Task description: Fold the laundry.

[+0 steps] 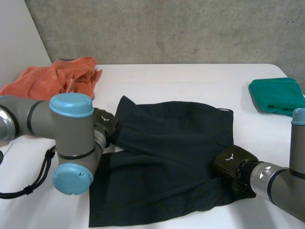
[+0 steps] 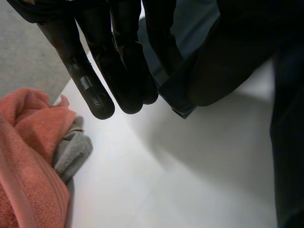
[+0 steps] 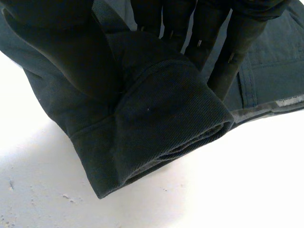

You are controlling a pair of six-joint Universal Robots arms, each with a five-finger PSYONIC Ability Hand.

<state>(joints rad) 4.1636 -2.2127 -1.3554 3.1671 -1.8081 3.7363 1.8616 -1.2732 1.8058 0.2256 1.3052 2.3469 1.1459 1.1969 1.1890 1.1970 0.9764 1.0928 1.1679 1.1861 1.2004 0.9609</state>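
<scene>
A dark garment (image 1: pixel 171 157), shorts by the look of it, lies spread across the middle of the white table (image 1: pixel 181 81). My left hand (image 1: pixel 104 125) is at the garment's left edge. Its straight fingers (image 2: pixel 109 57) pinch a hemmed edge of the cloth (image 2: pixel 176 105) against the thumb and hold that edge off the table. At the right edge, near the front, is my right hand (image 1: pixel 232 162). Its fingers (image 3: pixel 237 52) and thumb are shut on a folded bunch of the garment (image 3: pixel 161 123), raised a little above the table.
A crumpled orange towel (image 1: pixel 57 76) lies at the back left, close beside my left hand, with a bit of grey cloth (image 2: pixel 71 152) against it. A folded green towel (image 1: pixel 276 95) sits at the right edge. Dark cloth (image 3: pixel 237 180) lies under the right hand.
</scene>
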